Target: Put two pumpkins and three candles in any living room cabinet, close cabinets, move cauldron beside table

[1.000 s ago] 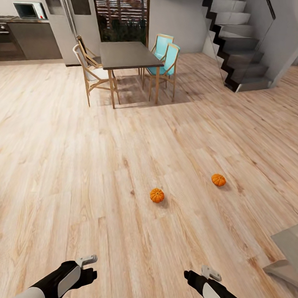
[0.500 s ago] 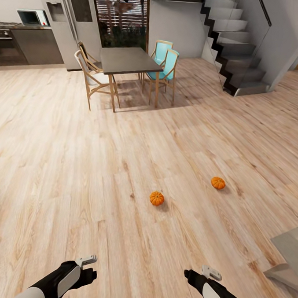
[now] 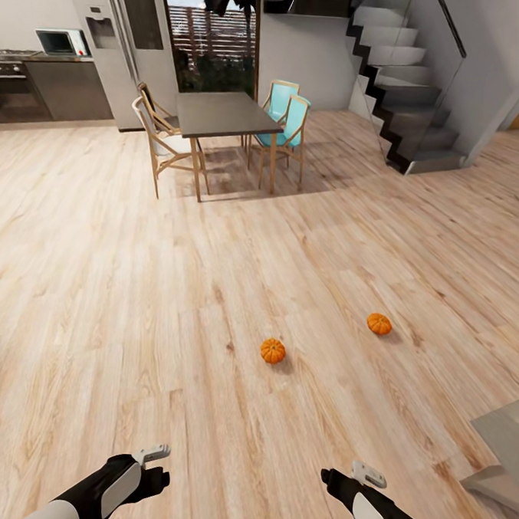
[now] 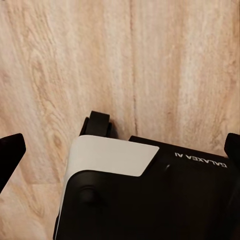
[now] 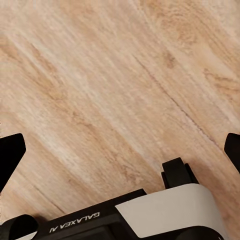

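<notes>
Two orange pumpkins lie apart on the wooden floor ahead of me, the nearer pumpkin [image 3: 272,350] about centre and the farther pumpkin [image 3: 378,324] to its right. My left arm [image 3: 115,485] and right arm [image 3: 367,504] hang low at the picture's lower edge, well short of both. In the wrist views the left gripper [image 4: 120,150] and the right gripper [image 5: 120,152] are open wide over bare floor, with nothing between the fingers. The candles, cabinet and cauldron are out of view.
A dark dining table [image 3: 222,113] with wooden and turquoise chairs [image 3: 291,123] stands far ahead. Stairs [image 3: 412,92] rise at the back right, and the kitchen units [image 3: 47,89] are at the back left. A grey object [image 3: 501,451] juts in at the lower right.
The whole picture has slid slightly downward, so the camera has moved. The pumpkins stay where they were on the floor, and both arms hold the same pose.
</notes>
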`<state>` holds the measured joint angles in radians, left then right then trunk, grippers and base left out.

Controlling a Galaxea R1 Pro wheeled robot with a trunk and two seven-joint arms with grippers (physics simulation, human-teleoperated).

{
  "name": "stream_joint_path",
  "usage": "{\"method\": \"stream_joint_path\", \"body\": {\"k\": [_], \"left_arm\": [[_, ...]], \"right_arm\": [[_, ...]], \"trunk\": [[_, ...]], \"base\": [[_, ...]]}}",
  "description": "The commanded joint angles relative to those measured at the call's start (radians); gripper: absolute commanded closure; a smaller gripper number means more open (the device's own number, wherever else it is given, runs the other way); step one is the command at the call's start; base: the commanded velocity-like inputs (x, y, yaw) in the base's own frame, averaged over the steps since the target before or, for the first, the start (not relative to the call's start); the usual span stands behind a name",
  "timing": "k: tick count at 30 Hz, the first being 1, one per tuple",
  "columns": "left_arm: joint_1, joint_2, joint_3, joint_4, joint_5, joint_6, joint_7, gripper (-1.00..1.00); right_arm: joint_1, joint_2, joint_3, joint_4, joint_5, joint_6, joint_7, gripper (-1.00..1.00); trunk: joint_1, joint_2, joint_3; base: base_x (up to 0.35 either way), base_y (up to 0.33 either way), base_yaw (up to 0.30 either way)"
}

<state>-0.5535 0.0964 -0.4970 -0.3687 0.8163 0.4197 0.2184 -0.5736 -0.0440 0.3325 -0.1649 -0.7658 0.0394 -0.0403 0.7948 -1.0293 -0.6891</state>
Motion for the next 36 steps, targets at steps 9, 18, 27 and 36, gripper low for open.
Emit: {"method": "stream_joint_path", "body": {"k": [9, 18, 27, 36], "left_arm": [[0.0, 0.0, -0.008, -0.003, 0.011, 0.003, 0.009, -1.0], [0.0, 0.0, -0.008, -0.003, 0.011, 0.003, 0.009, -1.0], [0.0, -0.001, -0.007, -0.003, 0.01, 0.003, 0.009, -1.0], [0.0, -0.02, -0.052, -0.003, 0.011, 0.002, 0.009, -1.0]], "right_arm": [[0.0, -0.001, 0.008, -0.002, -0.007, 0.004, -0.005, -1.0], [0.0, -0.001, 0.008, -0.002, -0.007, 0.004, -0.004, -1.0], [0.0, -0.001, 0.008, -0.003, -0.007, 0.006, -0.003, -1.0], [0.0, -0.003, 0.008, -0.002, -0.007, 0.005, -0.004, -1.0]], "trunk": [[0.0, -0.001, 0.014], [0.0, -0.001, 0.029], [0.0, -0.001, 0.044], [0.0, -0.001, 0.059]], "base": [[0.0, 0.0, 0.0], [0.0, 0.0, 0.0], [0.0, 0.0, 0.0], [0.005, 0.0, 0.0]]}}
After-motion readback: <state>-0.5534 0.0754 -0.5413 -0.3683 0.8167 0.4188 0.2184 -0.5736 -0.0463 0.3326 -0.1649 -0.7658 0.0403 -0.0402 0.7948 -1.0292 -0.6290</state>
